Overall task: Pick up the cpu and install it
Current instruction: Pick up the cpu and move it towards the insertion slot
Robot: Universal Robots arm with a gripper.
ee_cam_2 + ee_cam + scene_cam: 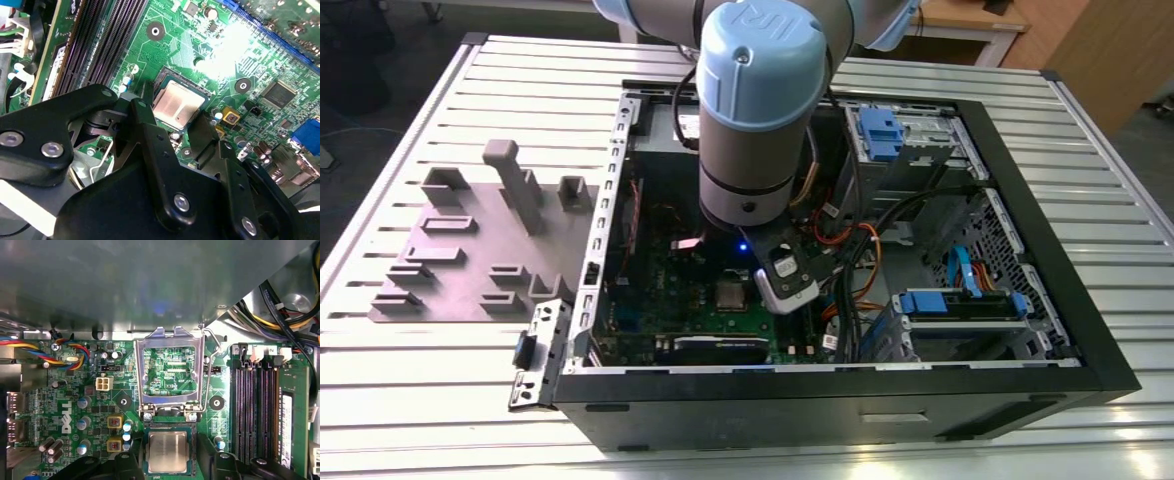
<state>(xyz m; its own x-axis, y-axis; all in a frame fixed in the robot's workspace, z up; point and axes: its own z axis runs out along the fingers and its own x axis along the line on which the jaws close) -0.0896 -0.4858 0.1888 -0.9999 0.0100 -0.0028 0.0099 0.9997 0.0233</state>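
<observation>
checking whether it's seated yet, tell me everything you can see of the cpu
The cpu is a small flat square with a dull silvery metal top and a thin green edge. It lies flat in its socket on the green motherboard, beside the silver socket frame, which is swung open. The open gripper straddles it, black fingers either side, clear of its top.

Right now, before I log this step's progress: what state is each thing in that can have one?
cpu: lying flat in its socket, ungripped.
socket frame: swung open, off the cpu.
gripper: open, fingers straddling the cpu, apart from it.
computer case: side panel off, inside exposed.
</observation>
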